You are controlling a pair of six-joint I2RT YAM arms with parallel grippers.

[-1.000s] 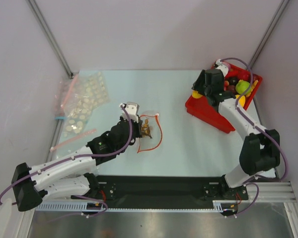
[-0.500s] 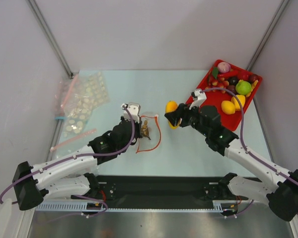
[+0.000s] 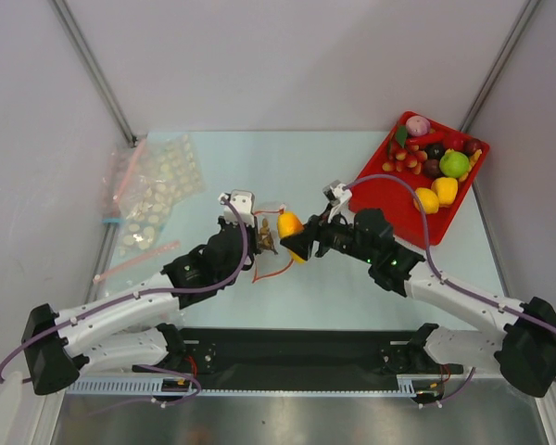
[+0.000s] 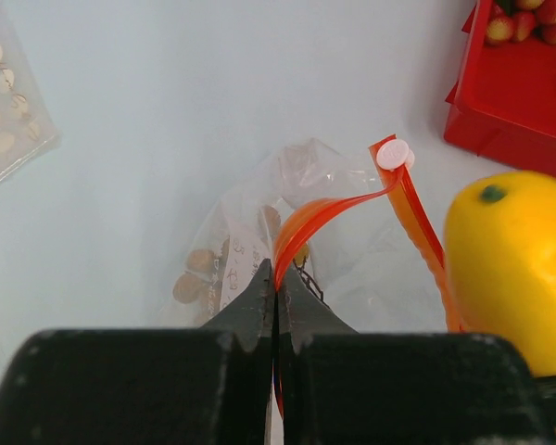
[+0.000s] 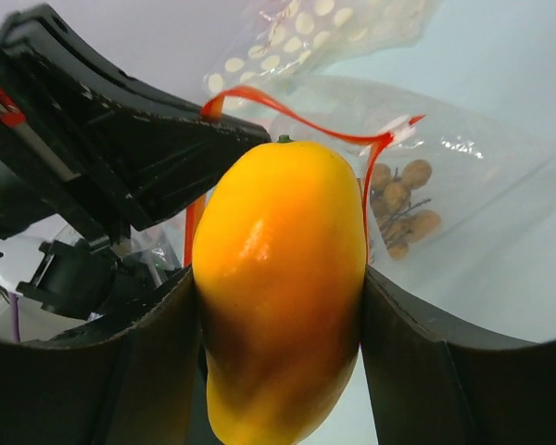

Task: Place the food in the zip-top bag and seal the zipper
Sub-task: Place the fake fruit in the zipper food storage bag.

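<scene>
Orange-yellow toy mango (image 5: 280, 278) is squeezed between the fingers of the right claw (image 3: 299, 243), hanging just beside the mouth of the zip-top bag (image 3: 276, 252) near the middle of the table (image 3: 352, 287). The left claw (image 4: 276, 298) is pinched tight on the zipper (image 4: 338, 206), that thin red-orange strip, holding the edge lifted so the strip arcs up off the plastic. A brown nut cluster (image 4: 193, 278) already lies inside the bag. More food sits in the red tray (image 3: 396, 199) at the far right: a green fruit (image 3: 454, 163), yellow pieces (image 3: 444, 190) and small red bits. Dotted bags (image 3: 157, 190) lie well apart at the far left.
</scene>
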